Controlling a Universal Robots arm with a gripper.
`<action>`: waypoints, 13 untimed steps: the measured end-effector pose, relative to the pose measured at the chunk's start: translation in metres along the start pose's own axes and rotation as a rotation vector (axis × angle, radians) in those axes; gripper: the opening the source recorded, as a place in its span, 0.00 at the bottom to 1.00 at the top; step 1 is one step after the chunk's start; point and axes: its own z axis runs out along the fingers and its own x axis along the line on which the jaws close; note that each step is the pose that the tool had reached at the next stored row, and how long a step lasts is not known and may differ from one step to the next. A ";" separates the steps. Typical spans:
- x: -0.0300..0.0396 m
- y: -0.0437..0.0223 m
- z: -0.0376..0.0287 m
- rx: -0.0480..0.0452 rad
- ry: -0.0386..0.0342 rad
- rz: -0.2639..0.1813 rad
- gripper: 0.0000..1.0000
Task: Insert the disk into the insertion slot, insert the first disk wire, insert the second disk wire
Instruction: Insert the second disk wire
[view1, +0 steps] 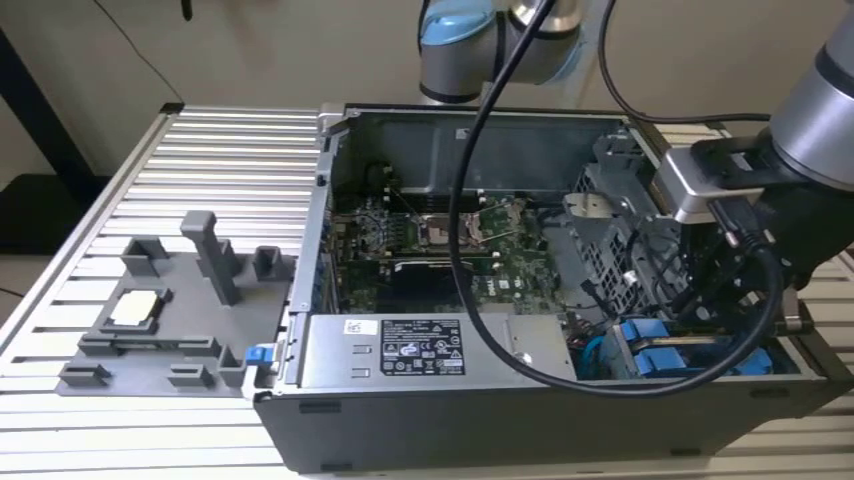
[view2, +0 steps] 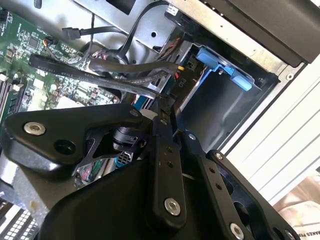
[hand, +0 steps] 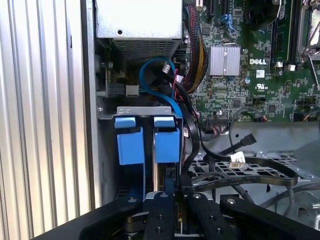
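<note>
**Hand clenched at the back of the drive bay, disk seated in its slot**

In both wrist views the hand (hand: 175, 194) (view2: 162, 107) is clenched, its black fingertips (hand: 161, 200) drawn close together. It sits at one disk in a blue-tabbed slot, with an empty blue-tabbed slot beside it. Whether anything is pinched between the fingertips cannot be told.

The disk (hand: 166, 142) is the drive directly ahead of the hand. It is already inside the insertion slot (hand: 146, 111).

Beside the hand, a bundle of black wires (hand: 240, 167) loops across the perforated cage floor and crowds the approach to the bay. A blue cable (hand: 150, 67) arcs over the metal edge of the slot.

Beyond the cable sits the silver power supply box (hand: 139, 20), and next to it the green circuit board (hand: 250, 75).

In the exterior view the arm (view1: 814, 110) reaches into the open computer case (view1: 534, 420) from the exterior view's right. Its thick black hose (view1: 481, 200) hangs across the case opening.

The case stands on a ribbed metal counter (view1: 214, 140). Toward the exterior view's left, well apart from the hand, a grey parts tray (view1: 174, 300) with upright posts rests on the counter. A plain pale wall (view1: 267, 50) stands behind.
</note>
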 end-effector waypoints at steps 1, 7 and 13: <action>0.0000 -0.0001 0.0004 0.0001 -0.0010 0.000 0.16; 0.0008 -0.0001 0.0039 0.0000 -0.0030 0.000 0.16; 0.0016 0.0000 0.0065 -0.0001 -0.0027 0.000 0.16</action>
